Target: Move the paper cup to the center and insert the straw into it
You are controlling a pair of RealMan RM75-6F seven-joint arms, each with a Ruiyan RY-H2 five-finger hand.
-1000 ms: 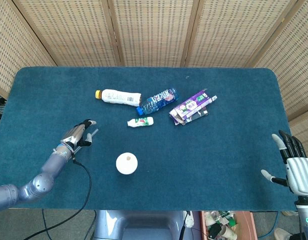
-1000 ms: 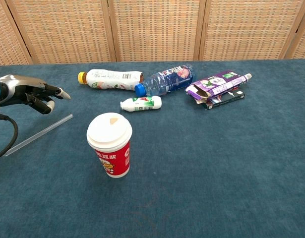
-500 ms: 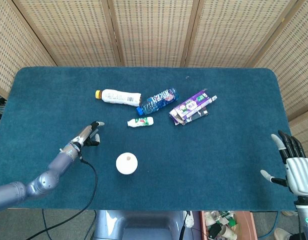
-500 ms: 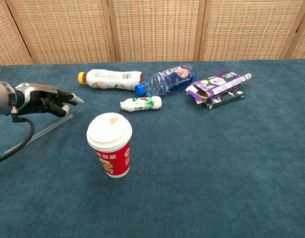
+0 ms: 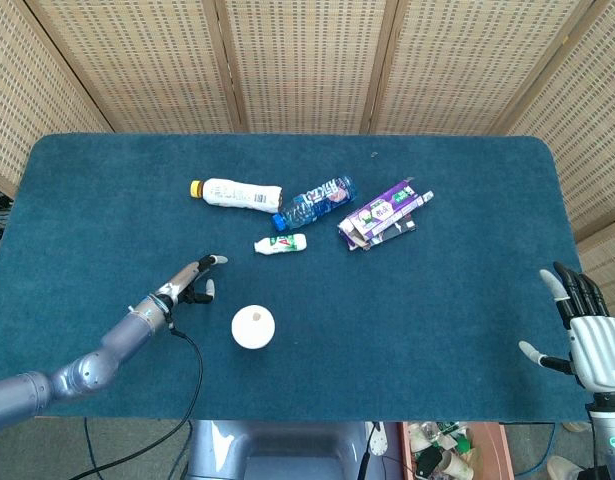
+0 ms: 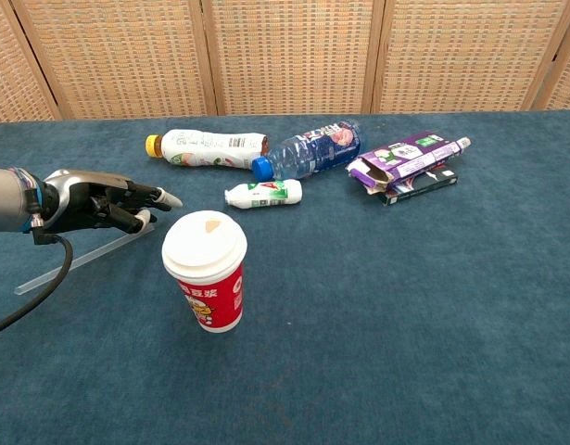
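**Left hand closes in on the cup**

Nearest the robot, the cup stands upright and lidded on the bench, a little left of middle, its long axis vertical. The left hand has slid rightward over the last second and now hovers just beside the cup, fingers spread and empty, not touching it. I judge this a reach for the cup before shifting it to the center. Under the hand lies the straw, flat, its long axis running from near left to far right. The right hand waits open at the bench's right edge. Beyond lie bottles.
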